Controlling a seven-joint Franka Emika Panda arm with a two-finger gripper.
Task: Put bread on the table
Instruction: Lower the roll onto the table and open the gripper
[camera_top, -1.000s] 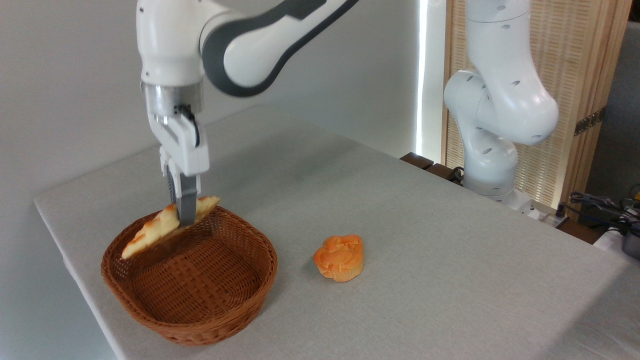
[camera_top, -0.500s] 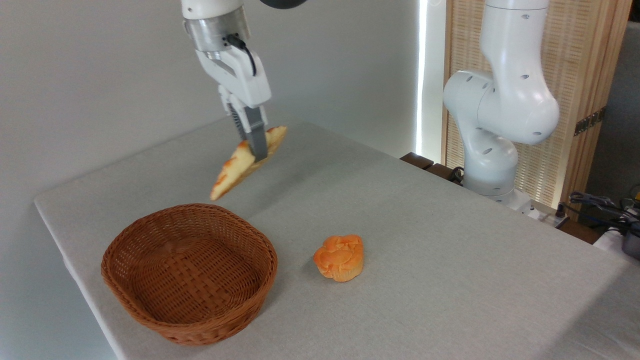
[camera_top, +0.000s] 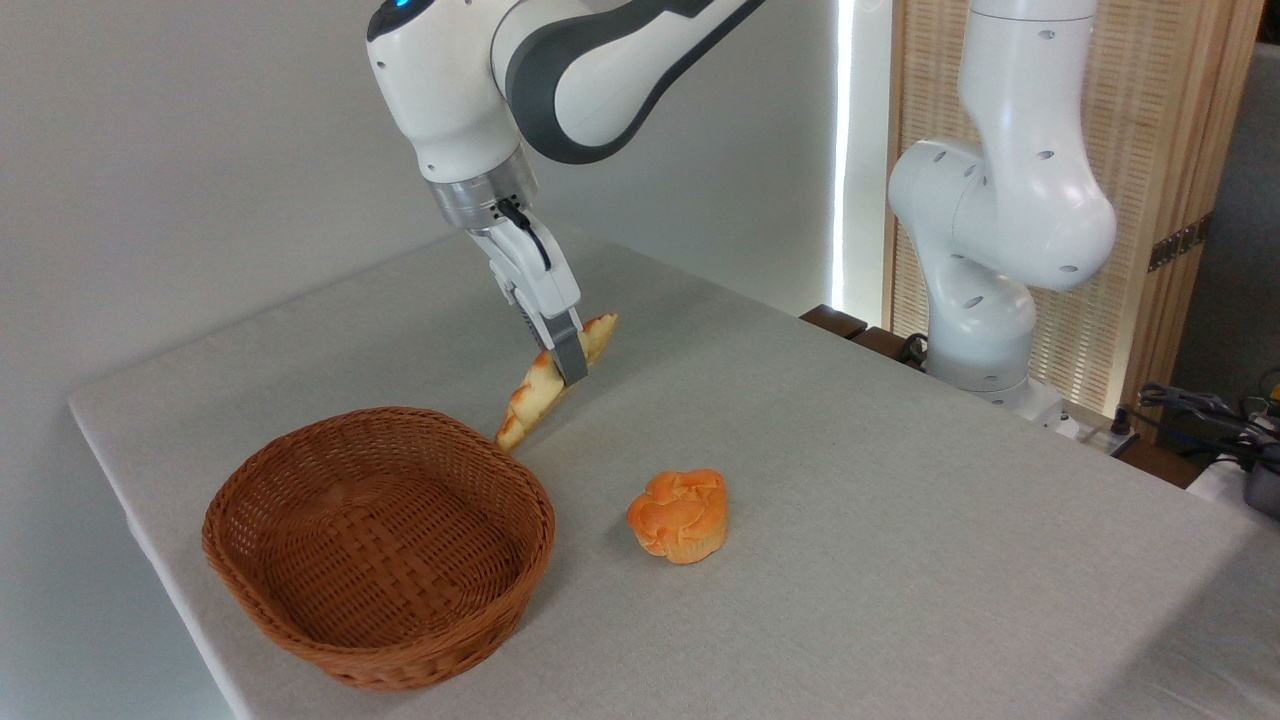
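Gripper opening on bread, loaf tilted, low tip beside wicker basket rim at 1 o'clock. Basket empty. Muffin bun on table, basket's 3 o'clock.

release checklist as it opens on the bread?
1. Grip: gripper opening on the bread near its upper end: ok.
2. Bread clear of the basket: just behind its rim: ok.
3. Bread on the table: steeply tilted, low tip close to the cloth; contact: cannot tell.
4. Landing spot bare: ok.
5. Muffin-shaped bun apart from the drop spot: ok.
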